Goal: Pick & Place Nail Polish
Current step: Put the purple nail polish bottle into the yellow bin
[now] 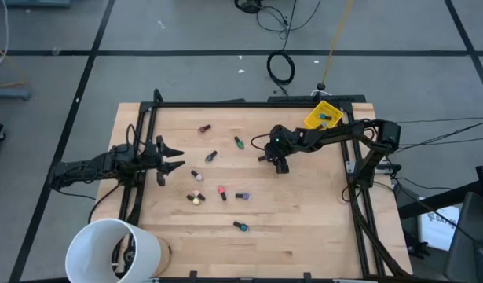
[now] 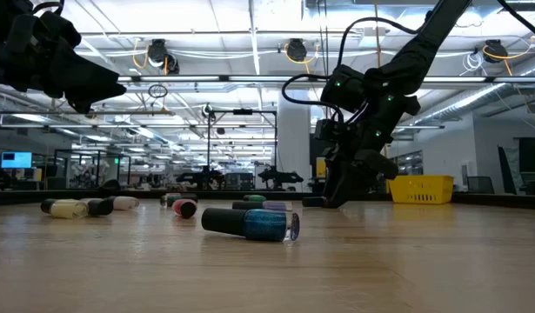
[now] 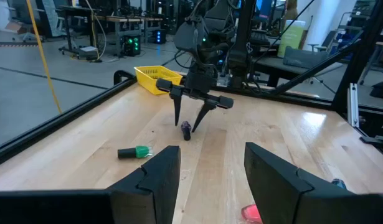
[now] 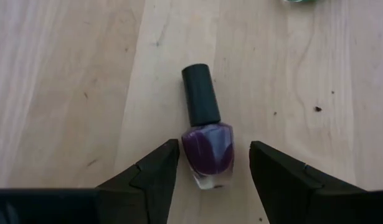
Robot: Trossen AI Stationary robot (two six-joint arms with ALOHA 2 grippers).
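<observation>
A purple nail polish bottle (image 4: 207, 148) with a dark cap (image 4: 200, 93) lies on its side on the wooden table (image 1: 304, 228). My right gripper (image 4: 210, 165) is open above it, pointing down, one finger on each side of the bottle's body, touching nothing. It also shows in the left wrist view (image 3: 190, 124) and the high view (image 1: 269, 158). My left gripper (image 1: 169, 157) is open and empty over the table's left side. Several other bottles lie loose, among them a green one (image 3: 135, 152), a red one (image 1: 222, 192) and a blue one (image 2: 250, 223).
A yellow bin (image 1: 323, 116) holding a few bottles stands at the far right corner. A large white bucket (image 1: 115, 251) stands at the near left corner. A dark frame (image 1: 225, 104) runs round the table's edges. Bare wood lies on the near right.
</observation>
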